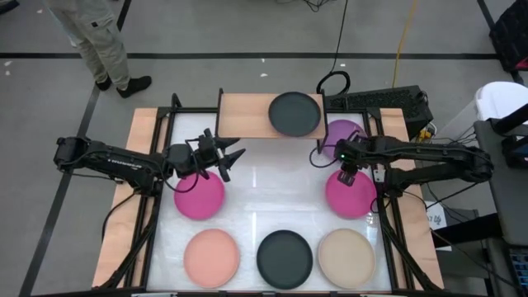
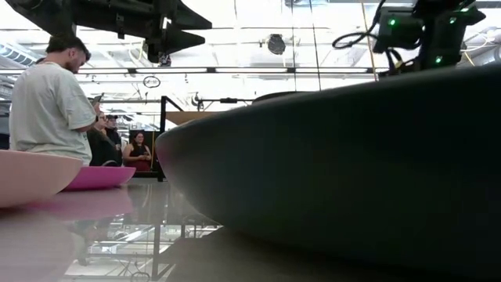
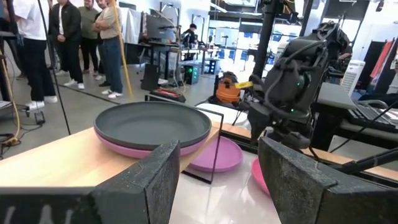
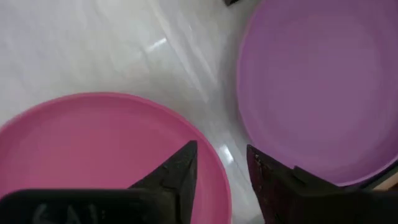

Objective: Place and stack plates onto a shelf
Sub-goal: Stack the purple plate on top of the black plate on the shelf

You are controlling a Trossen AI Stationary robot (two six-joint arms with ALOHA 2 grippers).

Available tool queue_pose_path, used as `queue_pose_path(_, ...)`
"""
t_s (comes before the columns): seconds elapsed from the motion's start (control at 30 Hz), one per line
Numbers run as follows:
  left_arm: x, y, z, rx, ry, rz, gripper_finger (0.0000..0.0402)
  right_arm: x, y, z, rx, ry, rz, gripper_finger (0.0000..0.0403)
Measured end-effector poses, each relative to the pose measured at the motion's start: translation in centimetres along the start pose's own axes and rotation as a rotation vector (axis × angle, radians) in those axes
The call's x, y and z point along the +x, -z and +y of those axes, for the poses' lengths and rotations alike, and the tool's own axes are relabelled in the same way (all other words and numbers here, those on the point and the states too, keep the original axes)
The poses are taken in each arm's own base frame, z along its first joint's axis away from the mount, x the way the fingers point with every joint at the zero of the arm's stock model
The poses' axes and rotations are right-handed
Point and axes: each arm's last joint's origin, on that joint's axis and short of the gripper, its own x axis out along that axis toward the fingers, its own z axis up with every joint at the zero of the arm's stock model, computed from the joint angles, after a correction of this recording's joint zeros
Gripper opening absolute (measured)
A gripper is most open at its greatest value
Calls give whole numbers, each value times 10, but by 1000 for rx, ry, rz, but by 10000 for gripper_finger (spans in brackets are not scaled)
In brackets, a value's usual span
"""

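A dark grey plate (image 1: 294, 113) lies on a pink plate (image 3: 124, 148) at the right end of the light-wood shelf (image 1: 245, 115). On the table lie a purple plate (image 1: 344, 134), two magenta plates (image 1: 199, 196) (image 1: 351, 195), and a near row of salmon (image 1: 211, 257), dark grey (image 1: 285, 258) and beige (image 1: 346, 257) plates. My left gripper (image 1: 231, 162) hangs open above the table beside the left magenta plate and faces the shelf (image 3: 56, 165). My right gripper (image 4: 221, 180) points down, open, with its fingers on either side of the right magenta plate's far rim (image 4: 217, 165).
Black frame rails run along the table's left and right sides (image 1: 157, 206). A keyboard (image 1: 375, 101) and cables lie beyond the shelf's right end. A person (image 1: 99, 41) stands beyond the far left corner, and more people stand in the room behind (image 3: 74, 37). The white middle of the table (image 1: 272, 186) is bare.
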Motion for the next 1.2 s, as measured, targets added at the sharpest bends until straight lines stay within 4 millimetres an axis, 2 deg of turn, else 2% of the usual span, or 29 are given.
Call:
queue_pose_path(0.2,0,0,0,19,-1,0,220,13,-6,-5,37,31,79,165)
queue_pose_path(0.33,0,0,0,33,-1,0,220,19,-9,-10,71,45,117,177)
queue_pose_path(0.57,0,0,0,36,-1,0,220,17,-25,-17,130,36,12,175)
queue_pose_path(0.87,0,0,0,32,-2,0,220,21,-40,-15,154,18,-104,174)
queue_pose_path(1.2,0,1,0,33,-2,7,220,47,-36,-11,155,25,-78,174)
